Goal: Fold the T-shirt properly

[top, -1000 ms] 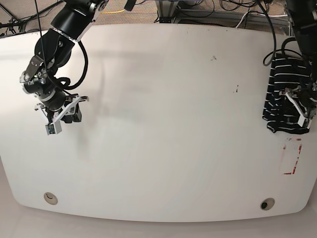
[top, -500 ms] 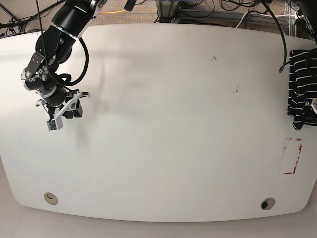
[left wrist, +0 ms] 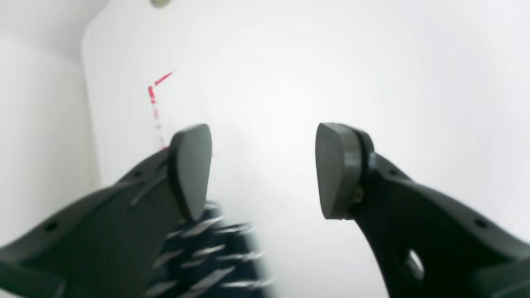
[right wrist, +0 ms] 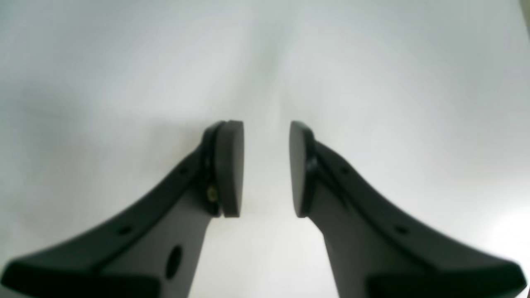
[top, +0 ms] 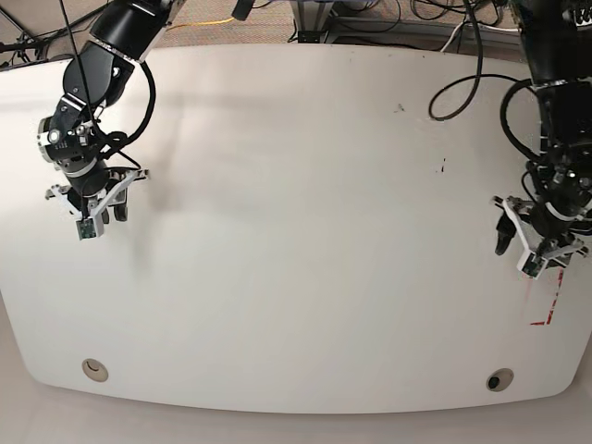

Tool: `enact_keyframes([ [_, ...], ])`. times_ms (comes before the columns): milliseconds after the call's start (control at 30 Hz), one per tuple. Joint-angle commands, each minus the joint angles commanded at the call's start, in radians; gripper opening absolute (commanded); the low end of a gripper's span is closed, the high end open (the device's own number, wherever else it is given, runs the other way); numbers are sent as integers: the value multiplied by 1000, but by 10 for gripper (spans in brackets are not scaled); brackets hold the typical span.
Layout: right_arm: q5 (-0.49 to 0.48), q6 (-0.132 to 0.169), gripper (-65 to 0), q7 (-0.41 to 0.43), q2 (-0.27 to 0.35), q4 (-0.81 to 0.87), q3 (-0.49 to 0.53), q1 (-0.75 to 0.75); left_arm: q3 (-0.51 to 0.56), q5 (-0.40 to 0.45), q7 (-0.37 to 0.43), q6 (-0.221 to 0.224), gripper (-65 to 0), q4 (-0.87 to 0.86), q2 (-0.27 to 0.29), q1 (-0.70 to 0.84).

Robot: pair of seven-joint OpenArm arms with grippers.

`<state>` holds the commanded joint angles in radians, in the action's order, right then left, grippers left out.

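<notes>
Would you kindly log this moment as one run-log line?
left gripper: open, empty | right gripper: open, empty | T-shirt: striped fabric below left gripper, blurred | table: T-shirt not seen in base view

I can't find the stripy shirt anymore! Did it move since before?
No. The T-shirt is still at the table's right edge, hidden by the arm in the base view, above the red marks; now only the left wrist view shows it, below the open left gripper.

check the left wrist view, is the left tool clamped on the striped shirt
No. The left tool stands open with bare white table between its pads, and the T-shirt lies blurred below the gap, ungripped.
</notes>
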<state>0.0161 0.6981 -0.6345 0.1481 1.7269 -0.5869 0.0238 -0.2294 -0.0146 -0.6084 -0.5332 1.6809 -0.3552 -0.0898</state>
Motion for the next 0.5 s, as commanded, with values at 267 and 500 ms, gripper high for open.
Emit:
enact_keyframes([
  [267, 21, 0, -476, 405, 21, -178, 3, -89, 29, 218, 433, 104, -281, 14, 265, 178],
  [500, 20, -25, -476, 565, 29, -230, 0, -218, 46, 253, 592, 201, -281, 81, 334, 390],
])
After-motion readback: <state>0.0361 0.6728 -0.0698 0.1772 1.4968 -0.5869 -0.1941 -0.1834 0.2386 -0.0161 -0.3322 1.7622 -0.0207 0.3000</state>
